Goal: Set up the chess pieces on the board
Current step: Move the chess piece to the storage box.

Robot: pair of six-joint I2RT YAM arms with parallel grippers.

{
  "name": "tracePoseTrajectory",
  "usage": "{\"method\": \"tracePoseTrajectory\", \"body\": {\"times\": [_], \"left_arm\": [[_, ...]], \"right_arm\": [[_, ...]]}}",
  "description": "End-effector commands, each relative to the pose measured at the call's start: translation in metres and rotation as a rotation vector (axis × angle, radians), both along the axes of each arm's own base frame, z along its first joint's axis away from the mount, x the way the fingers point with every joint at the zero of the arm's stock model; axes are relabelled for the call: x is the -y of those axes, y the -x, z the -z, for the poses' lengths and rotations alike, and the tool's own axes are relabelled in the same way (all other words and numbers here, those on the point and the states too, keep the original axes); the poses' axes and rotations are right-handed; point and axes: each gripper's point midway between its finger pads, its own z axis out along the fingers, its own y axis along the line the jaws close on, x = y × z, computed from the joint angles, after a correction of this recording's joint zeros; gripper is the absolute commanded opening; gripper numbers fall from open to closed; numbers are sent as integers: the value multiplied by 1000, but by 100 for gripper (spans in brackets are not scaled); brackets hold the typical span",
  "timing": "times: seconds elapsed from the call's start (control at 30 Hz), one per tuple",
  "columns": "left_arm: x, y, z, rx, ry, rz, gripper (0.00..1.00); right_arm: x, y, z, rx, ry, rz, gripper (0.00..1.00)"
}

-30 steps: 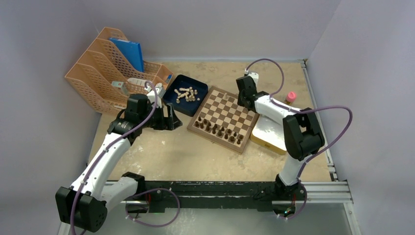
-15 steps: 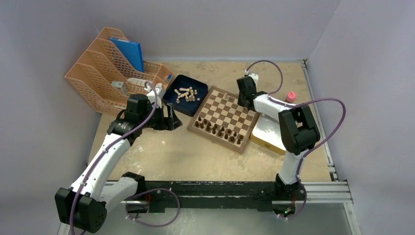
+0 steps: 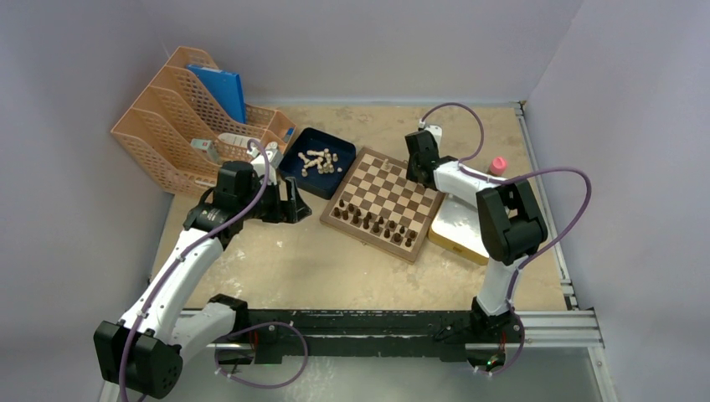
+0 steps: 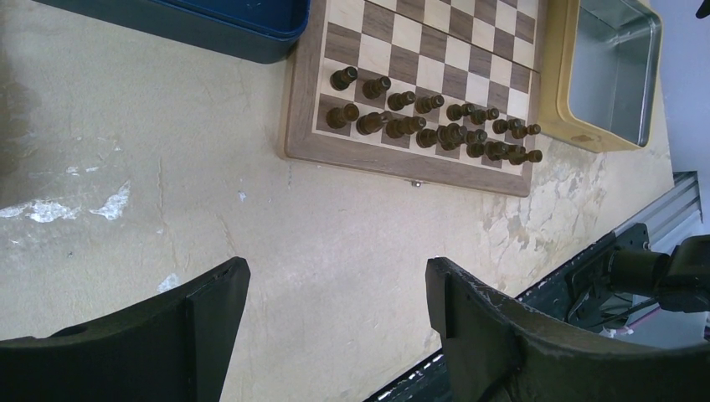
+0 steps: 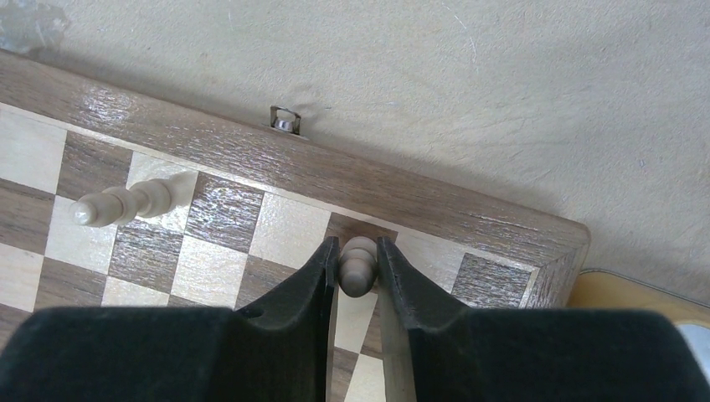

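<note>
The board (image 3: pixel 393 188) lies mid-table with dark brown pieces (image 3: pixel 377 224) in its two near rows. Several light beige chess pieces (image 3: pixel 318 161) lie in the dark blue tray (image 3: pixel 295 146). My right gripper (image 3: pixel 416 163) is at the board's far edge, shut on a light beige piece (image 5: pixel 358 266) held low over a square near the far corner (image 5: pixel 358 251). Another light piece (image 5: pixel 126 203) stands on the board a few squares away. My left gripper (image 3: pixel 295 203) is open and empty over bare table left of the board (image 4: pixel 335 276).
A yellow-rimmed metal tin (image 3: pixel 456 230) sits against the board's right side and also shows in the left wrist view (image 4: pixel 586 138). Orange file racks (image 3: pixel 192 126) stand at the back left. A small pink object (image 3: pixel 498 165) sits at the back right.
The right arm's elbow has shifted slightly to the left and back, while its gripper stays at the board's far edge. The left arm has not moved.
</note>
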Motion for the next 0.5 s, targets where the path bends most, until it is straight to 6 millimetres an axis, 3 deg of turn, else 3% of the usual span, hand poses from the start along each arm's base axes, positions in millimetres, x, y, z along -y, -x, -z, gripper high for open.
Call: {"method": "tracePoseTrajectory", "body": {"times": [0.0, 0.47], "left_arm": [[1, -1, -7, 50, -5, 17, 77], [1, 0, -7, 51, -7, 24, 77]], "right_arm": [[-5, 0, -4, -3, -20, -4, 25], [-4, -1, -21, 23, -25, -7, 39]]}}
